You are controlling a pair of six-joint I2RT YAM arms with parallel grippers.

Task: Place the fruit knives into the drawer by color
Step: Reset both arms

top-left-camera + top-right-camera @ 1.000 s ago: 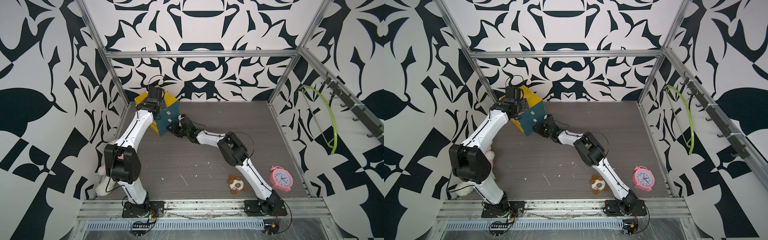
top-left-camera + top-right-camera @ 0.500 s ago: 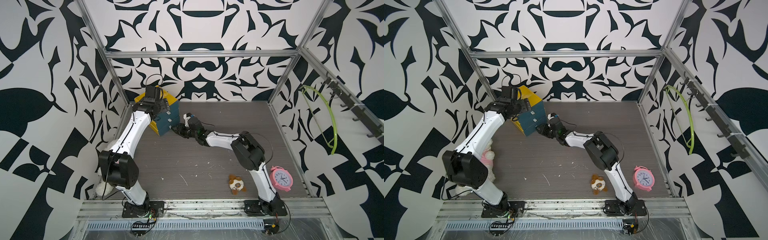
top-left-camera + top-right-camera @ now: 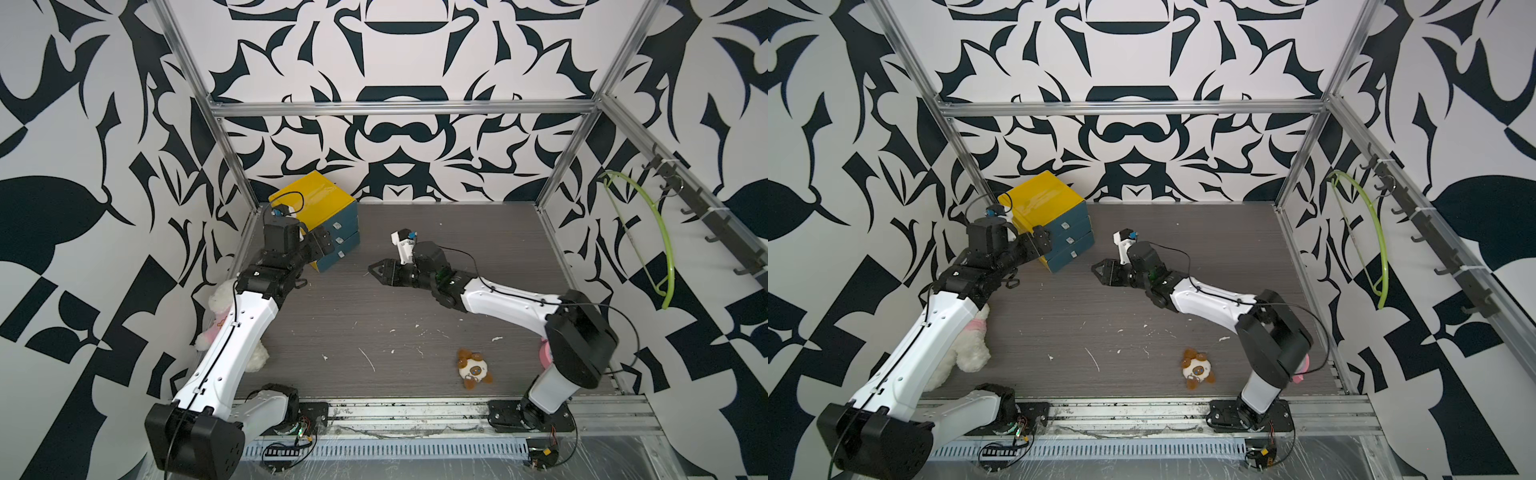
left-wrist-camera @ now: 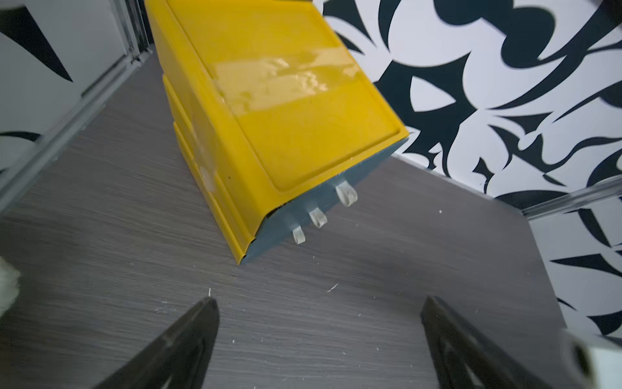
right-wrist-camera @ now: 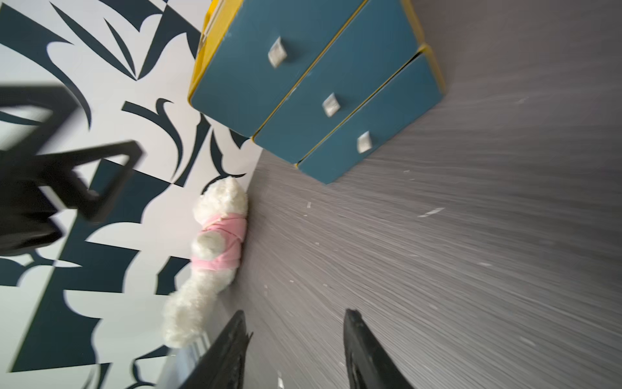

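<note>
No fruit knives show in any view. The drawer unit (image 3: 316, 199) (image 3: 1044, 197) is a yellow box with three blue drawer fronts (image 5: 319, 84), all pushed in, standing at the far left corner of the floor. My left gripper (image 3: 321, 246) (image 3: 1042, 243) (image 4: 318, 303) hangs just in front of the unit's near corner, open wide, with nothing between its fingers. My right gripper (image 3: 372, 270) (image 3: 1096, 270) (image 5: 296, 316) is out on the floor to the right of the drawer fronts, pointing at them, open and empty.
A white plush in pink (image 3: 220, 299) (image 5: 218, 235) lies by the left wall under my left arm. A small brown plush (image 3: 473, 368) lies near the front. A pink clock (image 3: 1304, 370) sits behind my right arm's elbow. A green hoop (image 3: 660, 249) hangs on the right wall.
My right gripper has pulled back from the drawer fronts toward the middle of the floor. My left gripper has come off the unit's top, down to its near corner, and opened.
</note>
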